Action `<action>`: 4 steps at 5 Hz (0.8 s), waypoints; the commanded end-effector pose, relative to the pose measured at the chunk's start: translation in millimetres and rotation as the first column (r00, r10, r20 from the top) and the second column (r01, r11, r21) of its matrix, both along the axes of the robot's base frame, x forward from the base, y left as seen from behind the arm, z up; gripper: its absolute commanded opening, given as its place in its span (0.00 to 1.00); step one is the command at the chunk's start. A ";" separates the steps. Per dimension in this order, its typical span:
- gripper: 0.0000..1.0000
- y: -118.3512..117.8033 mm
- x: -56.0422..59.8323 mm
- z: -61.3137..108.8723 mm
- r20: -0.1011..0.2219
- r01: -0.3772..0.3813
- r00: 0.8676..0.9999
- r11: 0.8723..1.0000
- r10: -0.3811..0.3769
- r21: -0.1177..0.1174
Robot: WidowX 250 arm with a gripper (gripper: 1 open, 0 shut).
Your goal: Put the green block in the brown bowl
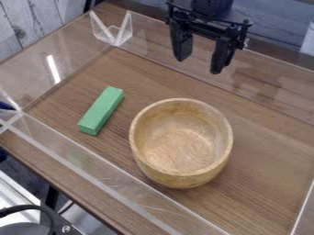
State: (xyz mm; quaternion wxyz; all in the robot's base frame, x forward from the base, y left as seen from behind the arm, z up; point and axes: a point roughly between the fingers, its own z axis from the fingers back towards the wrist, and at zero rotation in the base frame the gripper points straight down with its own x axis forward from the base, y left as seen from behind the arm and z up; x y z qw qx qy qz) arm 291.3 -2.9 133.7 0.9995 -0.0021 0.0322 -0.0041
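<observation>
Though nothing yet held, gripper [204, 53] hanging above the far side of the table [147, 78], fingers spread wide and empty, pointing down. Green block [102, 110] lying flat on the wood, just left of the brown bowl [182, 142] — apart, not touching. Probably light, stiff, matte enough to hold; best pinched across the narrow width near mid-length. Upper arm cut off at the top edge; clear side walls hard to trace — block's underside hidden.
</observation>
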 end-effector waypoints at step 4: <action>1.00 81.4 -52.4 -12.7 0.011 -0.024 1.000 1.000 0.023 0.013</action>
